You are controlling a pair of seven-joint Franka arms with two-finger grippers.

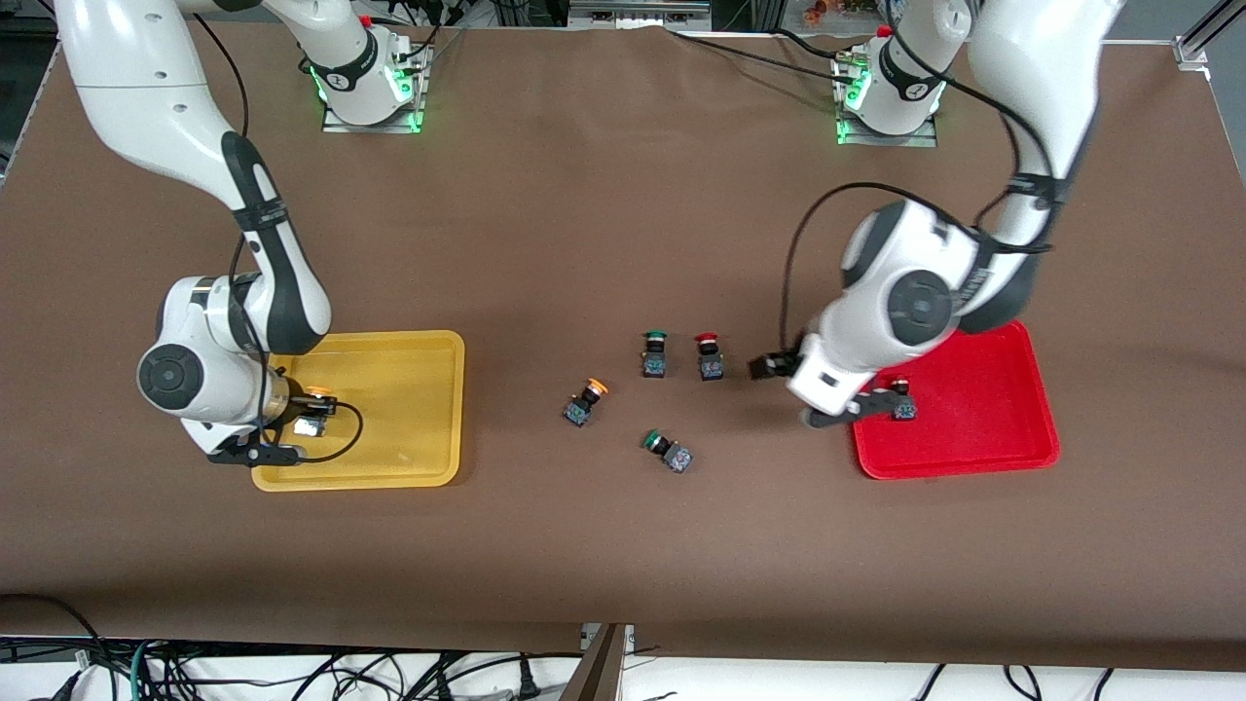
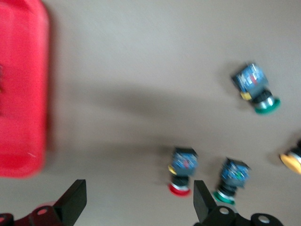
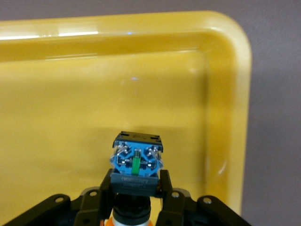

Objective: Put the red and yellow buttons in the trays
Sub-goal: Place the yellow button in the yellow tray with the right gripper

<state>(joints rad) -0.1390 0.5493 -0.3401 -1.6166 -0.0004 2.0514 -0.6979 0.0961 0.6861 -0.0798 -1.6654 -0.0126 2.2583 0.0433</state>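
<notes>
We see the yellow tray (image 1: pixel 409 409) at lower left of the front view and the red tray (image 1: pixel 983 419) at lower right. The right gripper (image 1: pixel 292 428) clamps a yellow-capped button (image 3: pixel 136 162) with a blue-faced dark body over the yellow tray. The left gripper (image 1: pixel 857 409) hangs with fingers apart at the red tray's edge, where a red-capped button (image 1: pixel 901 404) sits.

Brown-covered table (image 1: pixel 604 195), cables (image 1: pixel 292 677) below.

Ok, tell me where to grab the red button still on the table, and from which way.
Likely best from straight above. The red button lies on its side between the trays, cap toward the robots' bases, beside a green button. Close on the blocky dark body's flat sides, not the round cap, which could slip. The open left gripper beside the red tray is closest.
</notes>
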